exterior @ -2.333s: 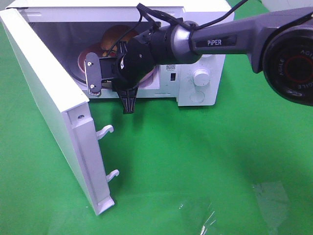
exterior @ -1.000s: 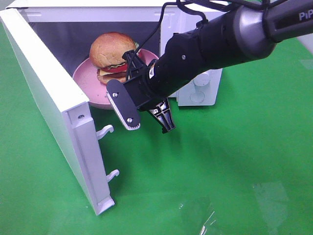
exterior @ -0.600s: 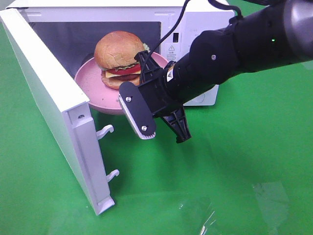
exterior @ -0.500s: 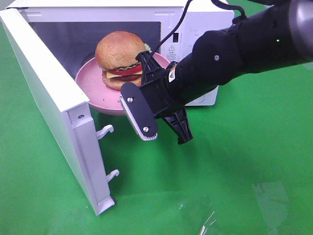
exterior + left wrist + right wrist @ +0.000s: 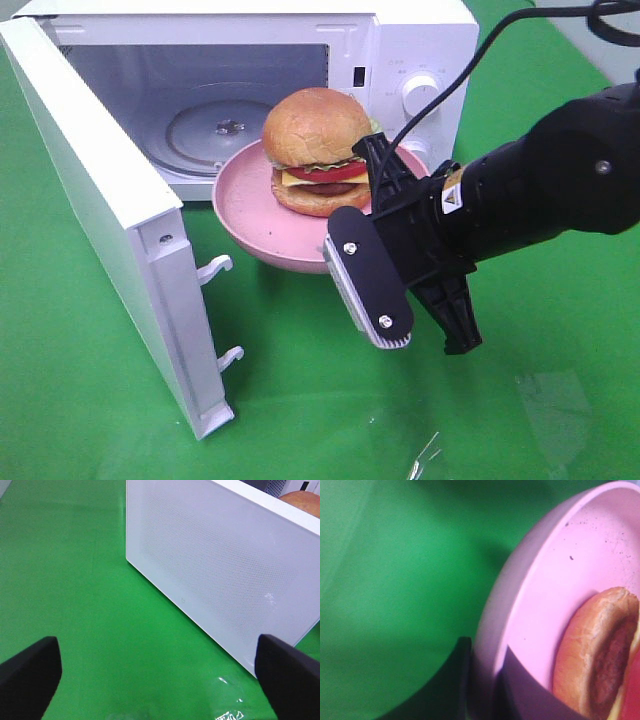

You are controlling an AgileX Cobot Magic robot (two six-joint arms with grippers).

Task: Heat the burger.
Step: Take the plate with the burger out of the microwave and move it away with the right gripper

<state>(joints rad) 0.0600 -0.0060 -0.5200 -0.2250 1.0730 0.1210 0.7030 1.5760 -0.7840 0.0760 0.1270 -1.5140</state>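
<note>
While the right gripper point(image 5: 482, 690) pinches the plate point(image 5: 245, 205) rim, burger point(image 5: 318, 150) aboard, before the microwave point(image 5: 420, 40), the left gripper point(image 5: 160, 680) gapes.

The right arm point(image 5: 540, 195) is reaching in from the right edge of the high view toward the frame's centre. The right gripper point(image 5: 482, 690) is clamping its jaws on the rim of the pink plate point(image 5: 245, 200). The left gripper point(image 5: 160, 672) is standing with its fingers point(image 5: 30, 672) spread wide, gripping nothing.
</note>
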